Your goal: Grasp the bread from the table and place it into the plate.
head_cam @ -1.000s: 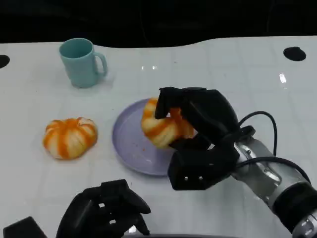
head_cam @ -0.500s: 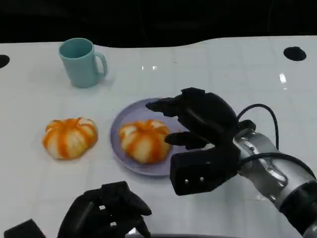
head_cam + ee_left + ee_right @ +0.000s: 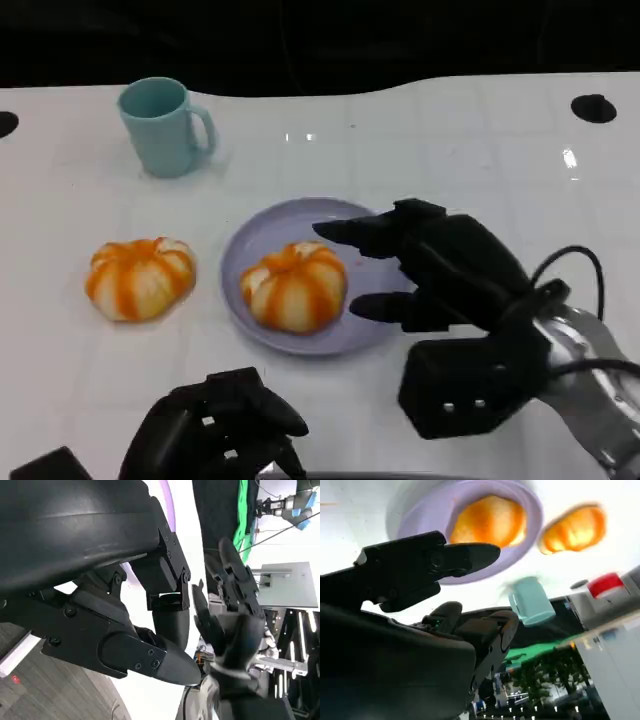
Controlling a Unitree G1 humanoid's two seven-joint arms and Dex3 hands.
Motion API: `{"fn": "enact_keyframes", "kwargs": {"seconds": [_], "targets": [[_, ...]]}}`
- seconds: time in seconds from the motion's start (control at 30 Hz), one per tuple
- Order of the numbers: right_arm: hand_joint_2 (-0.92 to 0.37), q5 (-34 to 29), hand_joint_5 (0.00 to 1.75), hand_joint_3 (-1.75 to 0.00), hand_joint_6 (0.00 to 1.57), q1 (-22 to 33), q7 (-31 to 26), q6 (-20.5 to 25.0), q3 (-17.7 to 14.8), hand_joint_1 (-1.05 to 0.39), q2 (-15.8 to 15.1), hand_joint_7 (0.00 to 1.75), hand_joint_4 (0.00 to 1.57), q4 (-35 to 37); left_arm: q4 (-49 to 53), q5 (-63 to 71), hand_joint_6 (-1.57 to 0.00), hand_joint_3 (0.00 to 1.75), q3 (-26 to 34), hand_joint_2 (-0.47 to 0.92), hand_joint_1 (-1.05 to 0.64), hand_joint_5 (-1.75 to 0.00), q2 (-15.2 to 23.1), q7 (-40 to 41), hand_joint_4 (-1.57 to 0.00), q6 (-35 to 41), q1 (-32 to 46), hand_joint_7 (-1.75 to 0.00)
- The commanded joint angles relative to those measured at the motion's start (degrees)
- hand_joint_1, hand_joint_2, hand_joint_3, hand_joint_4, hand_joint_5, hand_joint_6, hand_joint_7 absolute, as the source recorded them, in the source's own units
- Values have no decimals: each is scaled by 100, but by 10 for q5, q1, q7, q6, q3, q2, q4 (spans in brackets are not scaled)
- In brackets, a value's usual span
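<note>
An orange-and-white striped bread [image 3: 294, 285] lies on the purple plate [image 3: 262, 236] at the table's middle; the right wrist view shows the bread [image 3: 490, 521] in the plate [image 3: 415, 510] too. My right hand [image 3: 437, 272] hovers just right of the plate, fingers spread, holding nothing. A second bread [image 3: 140, 277] rests on the table left of the plate, and appears as the bread [image 3: 575, 528] beyond the plate. My left hand [image 3: 218, 430] sits at the near edge with fingers curled in, nothing in them; the left wrist view shows the left hand [image 3: 130, 605] and the right hand [image 3: 227, 610] across from it.
A teal mug [image 3: 164, 126] stands at the back left, also seen as the mug [image 3: 531, 600] in the right wrist view. Dark round holes [image 3: 594, 107] mark the white table at the far right and far left edges.
My right hand let go of the bread, which dropped into the plate, and the hand has drawn back to the right and toward me with fingers spread. The left hand stayed put.
</note>
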Motion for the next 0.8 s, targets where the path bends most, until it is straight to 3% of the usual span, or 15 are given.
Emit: {"fn": "enact_keyframes", "kwargs": {"seconds": [0.03,0.27,0.4,0.43,0.47,0.57,0.67,0.8], "targets": [[-92,75,68,-21,51,45,34,-33,-41,-43,-25,5,27,-51,2,1,-101,6,1,92,-85,-142,4,3,-90,-5,0,-93],[-92,226,88,-22,65,123,90,-68,-96,-35,-21,12,38,-99,0,0,-102,4,1,92,-85,-142,3,5,-90,3,-4,-92],[-90,321,100,-26,78,168,115,-82,-120,-21,3,22,48,-109,4,0,-102,5,2,92,-84,-142,4,4,-90,-1,-6,-92],[-84,337,108,-39,80,176,122,-85,-124,-18,6,30,52,-111,4,1,-102,5,2,92,-84,-142,3,5,-90,-1,-7,-92],[-72,348,118,-65,77,187,126,-94,-129,-16,7,52,57,-111,4,1,-102,5,2,92,-84,-142,3,4,-90,0,-7,-92],[-58,358,140,-94,68,214,133,-112,-144,-16,6,102,64,-114,3,-4,-102,5,2,92,-83,-141,2,3,-90,3,-7,-92],[-48,366,153,-116,71,236,145,-135,-160,-14,1,125,69,-114,1,-1,-102,3,1,92,-84,-141,2,6,-90,5,-7,-92],[-43,380,160,-129,75,263,165,-147,-179,-13,-8,134,74,-118,1,-5,-102,3,2,92,-84,-141,3,4,-90,10,-8,-92]]}}
